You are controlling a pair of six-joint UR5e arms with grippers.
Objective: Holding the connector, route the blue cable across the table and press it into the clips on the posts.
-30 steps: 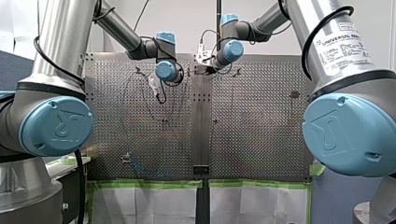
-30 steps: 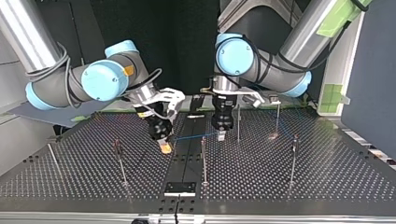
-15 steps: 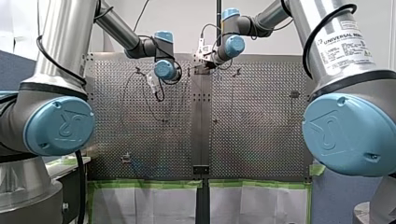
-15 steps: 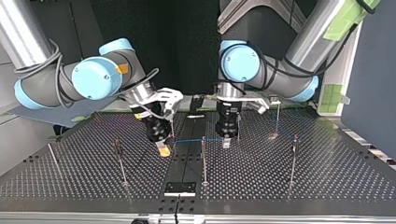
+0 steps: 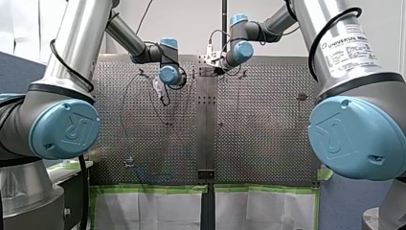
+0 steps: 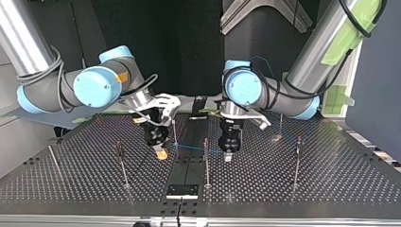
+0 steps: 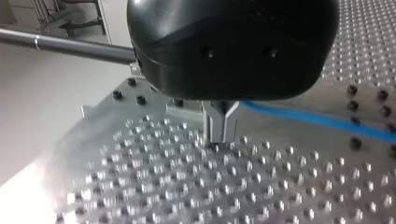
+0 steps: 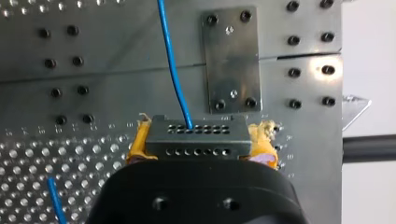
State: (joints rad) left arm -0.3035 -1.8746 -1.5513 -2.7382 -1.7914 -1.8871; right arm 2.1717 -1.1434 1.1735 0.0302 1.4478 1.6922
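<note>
My right fingers (image 8: 140, 143), yellow-padded, are clamping the grey connector (image 8: 196, 137) between them, one pad at each end of it. The blue cable (image 8: 173, 65) is leaving the connector's face and running straight ahead of these fingers over the tabletop (image 8: 93, 60), passing just beside a small screwed-down metal plate (image 8: 231, 60).

My left fingers (image 7: 221, 125), bare metal, are pressing narrowly together, tips pointing down just above the tabletop (image 7: 187, 186). The cable (image 7: 322, 120) is coming out at their side and appears to be pinched between them.

In the top view, both sets of fingers are hanging low over the tabletop (image 6: 331, 179). My right fingers (image 6: 161, 152) and my left fingers (image 6: 227, 155) are standing on either side of a thin upright post (image 6: 206, 161). The cable (image 6: 189, 147) is stretching between them, crossing that post partway up. Whether it is touching the post I cannot tell. A second post (image 6: 174, 132) is standing just beside my right fingers, on the cable's side. Further posts (image 6: 122, 163) are standing well apart from both pairs, out toward the tabletop's edges.
</note>
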